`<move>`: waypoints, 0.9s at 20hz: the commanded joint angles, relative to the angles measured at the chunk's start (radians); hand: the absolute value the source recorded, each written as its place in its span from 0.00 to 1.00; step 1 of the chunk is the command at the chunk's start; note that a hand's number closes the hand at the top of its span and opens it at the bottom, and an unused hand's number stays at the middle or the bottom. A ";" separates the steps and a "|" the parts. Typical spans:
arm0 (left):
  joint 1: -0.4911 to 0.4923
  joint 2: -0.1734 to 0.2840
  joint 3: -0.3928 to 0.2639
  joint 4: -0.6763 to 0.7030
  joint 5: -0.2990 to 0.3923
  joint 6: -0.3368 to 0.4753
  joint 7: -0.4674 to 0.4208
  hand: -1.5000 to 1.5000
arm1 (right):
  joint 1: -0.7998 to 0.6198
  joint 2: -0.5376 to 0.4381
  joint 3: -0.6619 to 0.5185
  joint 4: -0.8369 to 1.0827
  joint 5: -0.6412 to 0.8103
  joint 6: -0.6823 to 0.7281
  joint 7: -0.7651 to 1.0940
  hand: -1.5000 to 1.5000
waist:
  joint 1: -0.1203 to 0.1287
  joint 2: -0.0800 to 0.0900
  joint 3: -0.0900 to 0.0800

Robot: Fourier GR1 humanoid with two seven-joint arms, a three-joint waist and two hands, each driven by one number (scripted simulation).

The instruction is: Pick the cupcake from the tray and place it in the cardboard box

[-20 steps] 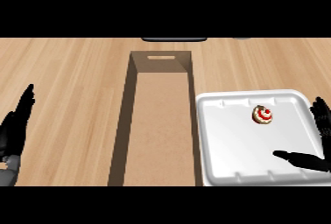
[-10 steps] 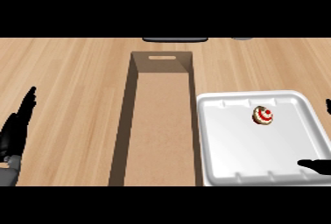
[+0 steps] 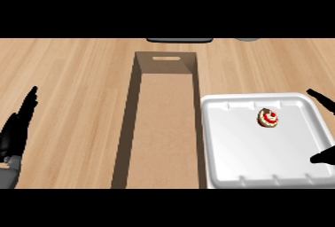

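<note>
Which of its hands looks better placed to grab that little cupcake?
The right hand, probably. It shows at the edge of the white tray that holds the cupcake. The left hand rests open to the left of the cardboard box, far from the tray.

No readable text, label, brand, number or sign appears anywhere: none on the cardboard box (image 3: 163, 128) at centre, nor on the white tray (image 3: 229, 164) at lower right.
</note>
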 commanded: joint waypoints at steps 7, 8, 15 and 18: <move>-0.008 -0.043 0.040 0.027 -0.035 -0.027 -0.006 0.50 | -0.196 0.089 0.046 0.099 0.139 0.208 0.191 0.00 | -0.008 -0.001 0.002; -0.010 -0.016 0.045 -0.043 -0.043 -0.031 0.052 0.50 | -0.240 0.133 0.050 0.145 0.166 0.196 0.201 0.00 | -0.003 -0.001 0.002; -0.022 -0.082 0.092 0.038 -0.098 -0.048 -0.005 0.50 | -0.232 0.205 -0.021 0.214 0.273 0.229 0.124 0.00 | -0.013 -0.001 0.002; 0.009 -0.075 0.103 -0.056 -0.107 -0.084 0.055 0.50 | -0.231 0.258 -0.041 0.203 0.314 0.224 0.157 0.00 | -0.012 -0.002 0.002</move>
